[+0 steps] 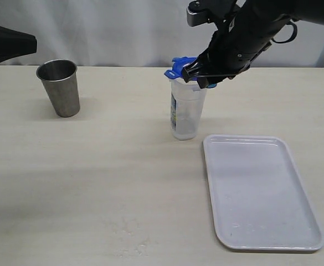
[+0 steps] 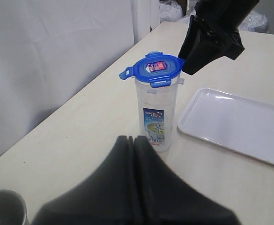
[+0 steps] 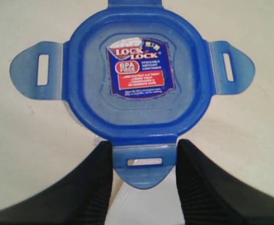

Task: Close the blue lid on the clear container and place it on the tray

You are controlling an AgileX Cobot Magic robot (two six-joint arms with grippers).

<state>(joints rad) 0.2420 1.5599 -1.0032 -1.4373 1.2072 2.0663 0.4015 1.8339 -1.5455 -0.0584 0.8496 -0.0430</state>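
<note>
Blue lid [image 3: 137, 82] label reads "LOCK & LOCK", "BPA FREE" in a white oval on red; smaller print too fine to read. Lid is a rounded square, glossy plastic, w/ slotted flaps sticking out at the sides. It sits on top of the clear container [image 1: 187, 113], upper centre of the exterior view; tall translucent tumbler w/ a blue "LOCK" sticker showing tea and "600".

Right gripper [image 3: 144, 185]: ribbed black fingers partly apart, straddling one lid flap; can't tell if they pinch it.

Left gripper [image 2: 133, 150]: jaws pressed together, holding nothing.

White tray [image 1: 261, 191], smooth, rounded corners, low rim, lower right. Steel cup [image 1: 59, 87] upper left.
</note>
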